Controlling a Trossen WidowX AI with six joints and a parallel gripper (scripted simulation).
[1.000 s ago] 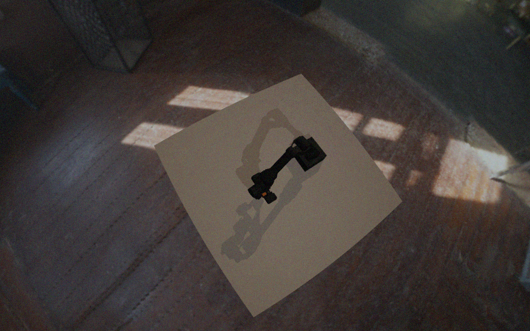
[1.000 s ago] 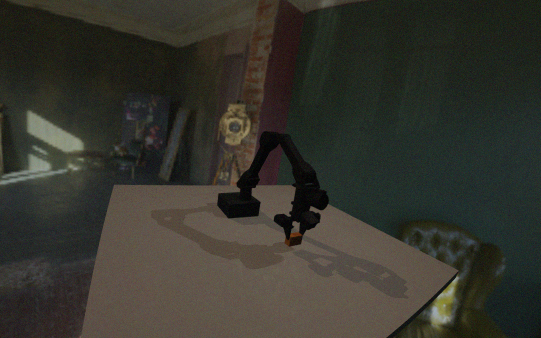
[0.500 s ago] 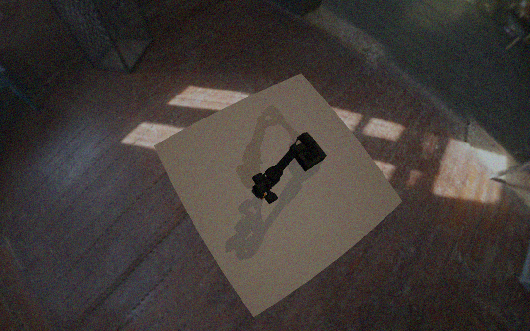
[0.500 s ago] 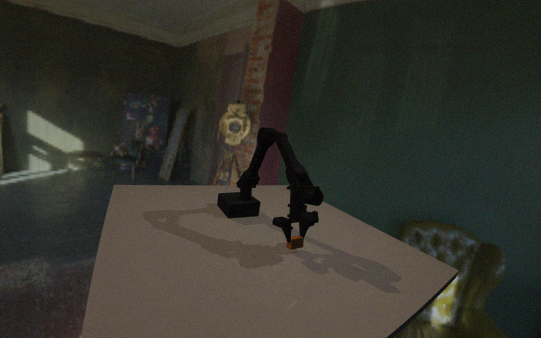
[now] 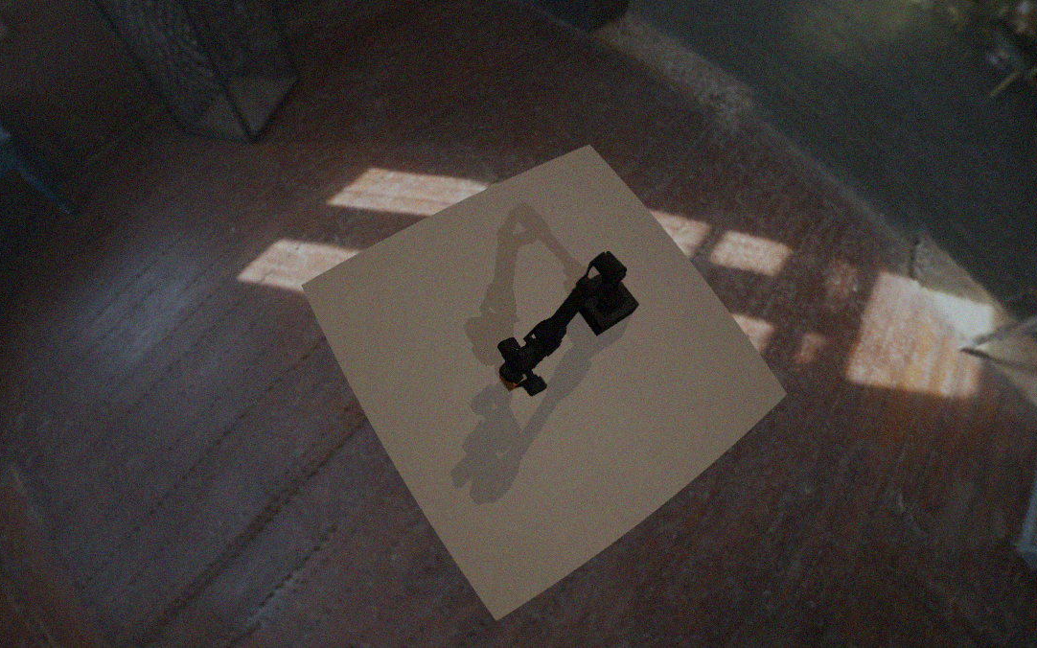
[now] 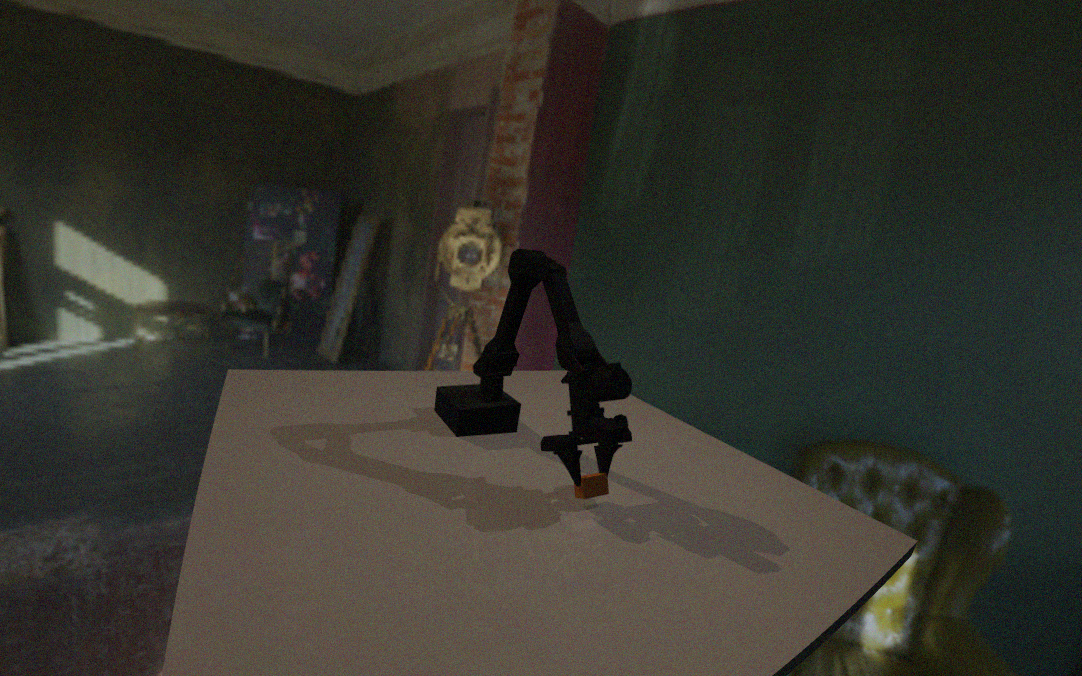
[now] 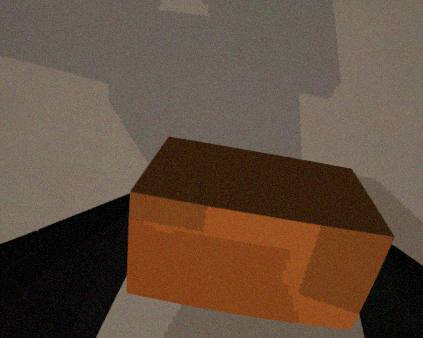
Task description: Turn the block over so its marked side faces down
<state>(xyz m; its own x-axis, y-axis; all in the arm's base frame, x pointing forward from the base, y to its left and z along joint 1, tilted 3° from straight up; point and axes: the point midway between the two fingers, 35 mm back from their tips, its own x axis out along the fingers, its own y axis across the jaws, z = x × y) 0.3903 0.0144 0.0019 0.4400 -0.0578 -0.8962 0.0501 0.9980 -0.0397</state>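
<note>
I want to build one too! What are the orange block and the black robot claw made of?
The orange block looks like painted wood or hard plastic: flat matte faces, sharp edges, no shine. The gripper pinching it looks like matte black plastic or coated metal; it is too dark to say which. The table looks smooth, pale and dull.

Around me the room is dim, with dark teal walls (image 6: pixel 864 209) and a brick column (image 6: pixel 512 142). Window light falls in bright patches (image 5: pixel 909 337) across the dark wooden floor (image 5: pixel 144 361). A tufted yellow-green armchair (image 6: pixel 906 537) sits near the pale table (image 6: pixel 360 571).
</note>
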